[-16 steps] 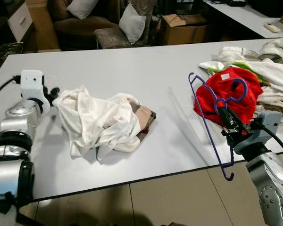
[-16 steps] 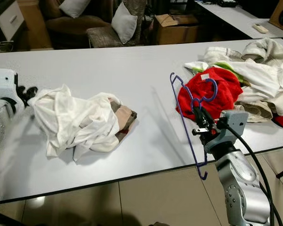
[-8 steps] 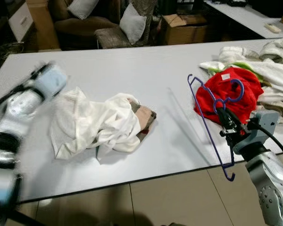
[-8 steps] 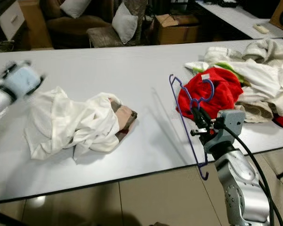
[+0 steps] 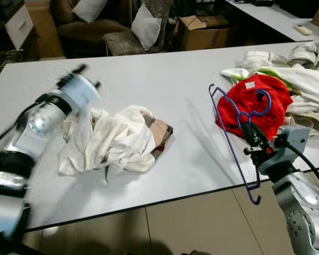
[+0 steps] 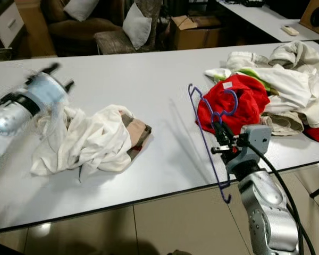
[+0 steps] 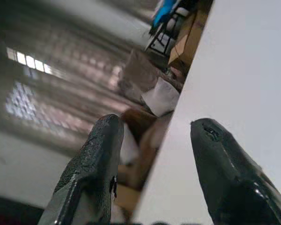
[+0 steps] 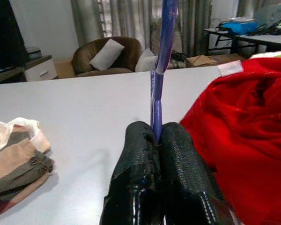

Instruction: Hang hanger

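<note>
The left gripper (image 5: 84, 76) has let go of the crumpled white cloth garment (image 5: 114, 141) and swung up over it, blurred, fingers (image 7: 91, 173) spread apart. On the right, near the grey counter (image 5: 165, 90) edge, the right gripper (image 5: 248, 134) fingers (image 8: 138, 183) pinch the thin purple wire hanger (image 5: 231, 143), beside red clothing (image 5: 255, 106).

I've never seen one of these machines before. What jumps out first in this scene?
Probably the purple hanger, pinched in the right gripper and held up over the near edge of the white table, just in front of a red garment. Next, the crumpled white garment lying on the table's left half, with the left gripper blurred in motion above it, fingers open.
</note>
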Controlling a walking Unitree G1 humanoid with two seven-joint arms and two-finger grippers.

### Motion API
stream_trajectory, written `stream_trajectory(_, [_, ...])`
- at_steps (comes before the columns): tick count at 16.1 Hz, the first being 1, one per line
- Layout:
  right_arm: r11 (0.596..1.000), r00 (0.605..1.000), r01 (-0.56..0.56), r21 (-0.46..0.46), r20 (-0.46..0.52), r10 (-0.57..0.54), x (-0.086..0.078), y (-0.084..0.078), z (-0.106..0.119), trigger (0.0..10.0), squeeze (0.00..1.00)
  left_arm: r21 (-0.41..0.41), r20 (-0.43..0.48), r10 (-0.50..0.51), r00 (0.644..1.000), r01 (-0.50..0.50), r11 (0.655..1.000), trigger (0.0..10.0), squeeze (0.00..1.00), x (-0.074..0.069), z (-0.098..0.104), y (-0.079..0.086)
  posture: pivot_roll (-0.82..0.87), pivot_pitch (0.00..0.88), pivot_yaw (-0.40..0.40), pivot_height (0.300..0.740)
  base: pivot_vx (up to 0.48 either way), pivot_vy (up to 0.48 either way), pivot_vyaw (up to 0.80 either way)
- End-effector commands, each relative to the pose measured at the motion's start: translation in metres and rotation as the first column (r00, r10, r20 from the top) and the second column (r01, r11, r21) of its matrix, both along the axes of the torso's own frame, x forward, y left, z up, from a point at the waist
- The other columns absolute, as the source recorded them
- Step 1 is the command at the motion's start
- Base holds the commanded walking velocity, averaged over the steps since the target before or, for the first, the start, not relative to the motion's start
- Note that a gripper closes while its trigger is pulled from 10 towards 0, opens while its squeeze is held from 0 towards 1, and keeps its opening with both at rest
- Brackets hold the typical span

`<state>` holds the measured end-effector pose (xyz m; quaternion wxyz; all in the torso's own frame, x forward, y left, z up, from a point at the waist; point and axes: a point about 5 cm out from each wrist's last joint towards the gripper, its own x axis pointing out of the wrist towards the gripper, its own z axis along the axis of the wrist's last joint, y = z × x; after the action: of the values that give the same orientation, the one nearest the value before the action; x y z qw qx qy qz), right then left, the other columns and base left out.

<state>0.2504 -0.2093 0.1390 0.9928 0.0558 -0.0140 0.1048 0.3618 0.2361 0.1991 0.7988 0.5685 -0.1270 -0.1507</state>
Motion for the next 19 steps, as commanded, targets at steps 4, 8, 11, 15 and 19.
stream_trajectory(4, [0.999, 0.999, -0.015, -0.039, 0.034, 0.016, 0.0, 0.005, 0.004, 10.0, 0.0, 0.286, -0.024, 0.037, 0.999, -0.029, 0.958, 10.0, 0.0, 0.003, -0.009, 0.01, -0.12, 0.0, 0.037, 0.74, 0.0, 0.0, 0.0])
stream_trajectory(8, [0.999, 0.998, -0.017, -0.031, 0.053, 0.019, 0.004, 0.01, 0.004, 10.0, 0.0, 0.467, -0.105, 0.315, 0.943, -0.233, 0.853, 10.0, 0.0, 0.007, -0.01, 0.055, -0.1, 0.0, 0.048, 0.74, 0.0, 0.0, 0.0])
stream_trajectory(11, [1.0, 0.998, -0.014, -0.017, 0.062, 0.015, 0.006, 0.014, 0.003, 10.0, 0.0, 0.412, -0.036, 0.374, 0.927, -0.327, 0.85, 10.0, 1.0, 0.012, 0.009, 0.064, -0.08, 0.0, 0.062, 0.74, 0.0, 0.0, 0.0])
stream_trajectory(15, [1.0, 0.997, -0.005, 0.006, 0.071, 0.005, 0.008, 0.019, 0.0, 10.0, 0.0, 0.261, -0.049, 0.372, 0.927, -0.348, 0.901, 10.0, 1.0, 0.012, 0.014, 0.065, -0.07, 0.0, 0.075, 0.74, 0.0, 0.0, 0.0])
stream_trajectory(19, [1.0, 0.997, -0.003, 0.008, 0.078, 0.002, 0.008, 0.018, 0.0, 10.0, 0.0, -0.12, -0.091, 0.278, 0.956, -0.288, 0.95, 10.0, 1.0, 0.013, 0.024, 0.055, -0.07, 0.0, 0.069, 0.74, 0.0, 0.0, 0.0])
